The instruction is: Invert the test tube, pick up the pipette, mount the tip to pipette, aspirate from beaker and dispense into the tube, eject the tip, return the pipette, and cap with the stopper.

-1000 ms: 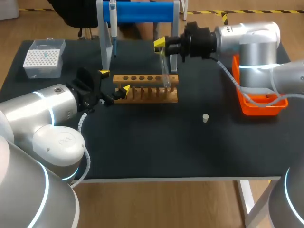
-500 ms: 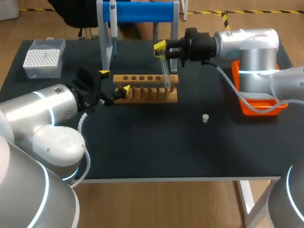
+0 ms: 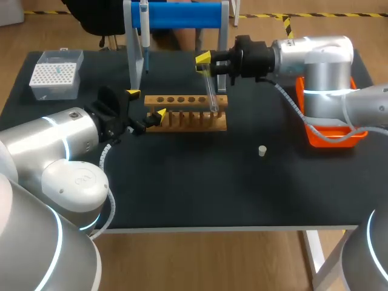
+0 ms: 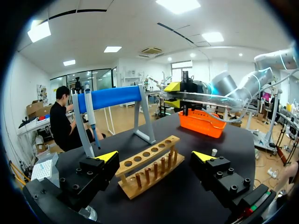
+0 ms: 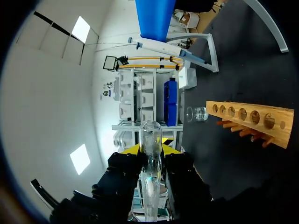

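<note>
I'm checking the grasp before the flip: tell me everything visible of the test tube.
The test tube is a clear glass cylinder, seemingly empty. The right gripper is shut on it near one end, yellow-tipped fingers pinching both sides. It hangs tilted above the right end of the wooden rack, apparently touching nothing else.

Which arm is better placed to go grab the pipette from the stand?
Left. The left gripper is open and empty by the rack's left end, near the pipette hanging on the stand. The right gripper is shut on the test tube, so it is occupied.
</note>
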Robot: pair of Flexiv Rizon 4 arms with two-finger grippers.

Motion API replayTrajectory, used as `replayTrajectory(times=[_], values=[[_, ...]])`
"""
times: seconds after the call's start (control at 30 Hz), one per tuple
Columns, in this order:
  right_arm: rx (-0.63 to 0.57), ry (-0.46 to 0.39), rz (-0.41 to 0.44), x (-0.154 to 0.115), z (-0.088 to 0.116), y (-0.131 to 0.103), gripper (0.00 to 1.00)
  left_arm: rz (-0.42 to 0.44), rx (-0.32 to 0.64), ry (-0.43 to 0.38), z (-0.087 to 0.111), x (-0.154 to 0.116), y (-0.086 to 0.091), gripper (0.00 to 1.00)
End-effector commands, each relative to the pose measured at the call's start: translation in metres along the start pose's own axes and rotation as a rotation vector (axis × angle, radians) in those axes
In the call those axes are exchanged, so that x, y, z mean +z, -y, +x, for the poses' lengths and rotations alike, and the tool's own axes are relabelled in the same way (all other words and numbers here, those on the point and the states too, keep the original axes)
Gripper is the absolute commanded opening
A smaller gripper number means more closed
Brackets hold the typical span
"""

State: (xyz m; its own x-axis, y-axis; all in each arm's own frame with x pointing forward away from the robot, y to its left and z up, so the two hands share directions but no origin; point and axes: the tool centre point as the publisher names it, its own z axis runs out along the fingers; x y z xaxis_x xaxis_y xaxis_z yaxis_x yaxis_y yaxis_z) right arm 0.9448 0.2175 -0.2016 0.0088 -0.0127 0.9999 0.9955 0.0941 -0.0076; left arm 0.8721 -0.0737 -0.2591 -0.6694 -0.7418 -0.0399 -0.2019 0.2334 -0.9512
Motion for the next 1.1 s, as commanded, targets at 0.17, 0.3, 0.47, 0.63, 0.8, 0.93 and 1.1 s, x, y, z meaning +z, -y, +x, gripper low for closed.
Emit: replayTrajectory(times=[0.17, 0.3, 0.47, 0.63, 0.8, 0.93, 1.1], values=[[-0.001, 0.003, 0.002, -0.001, 0.001, 0.0, 0.0, 0.011, -0.001, -0.008, -0.002, 0.0, -0.003, 1.0], [-0.001, 0.003, 0.002, -0.001, 0.001, 0.0, 0.0, 0.011, -0.001, -0.008, -0.002, 0.0, -0.003, 1.0], [-0.001, 0.003, 0.002, -0.001, 0.001, 0.0, 0.0, 0.011, -0.001, -0.008, -0.002, 0.0, -0.003, 1.0], [-0.001, 0.003, 0.002, -0.001, 0.001, 0.0, 0.0, 0.163, 0.178, -0.072, -0.007, -0.003, 0.009, 1.0], [-0.001, 0.003, 0.002, -0.001, 0.001, 0.0, 0.0, 0.239, 0.324, -0.184, -0.013, -0.007, 0.029, 1.0], [-0.001, 0.003, 0.002, -0.001, 0.001, 0.0, 0.0, 0.293, 0.42, -0.317, -0.015, -0.009, 0.04, 1.0], [-0.001, 0.003, 0.002, -0.001, 0.001, 0.0, 0.0, 0.344, 0.464, -0.477, -0.018, -0.013, 0.05, 1.0]])
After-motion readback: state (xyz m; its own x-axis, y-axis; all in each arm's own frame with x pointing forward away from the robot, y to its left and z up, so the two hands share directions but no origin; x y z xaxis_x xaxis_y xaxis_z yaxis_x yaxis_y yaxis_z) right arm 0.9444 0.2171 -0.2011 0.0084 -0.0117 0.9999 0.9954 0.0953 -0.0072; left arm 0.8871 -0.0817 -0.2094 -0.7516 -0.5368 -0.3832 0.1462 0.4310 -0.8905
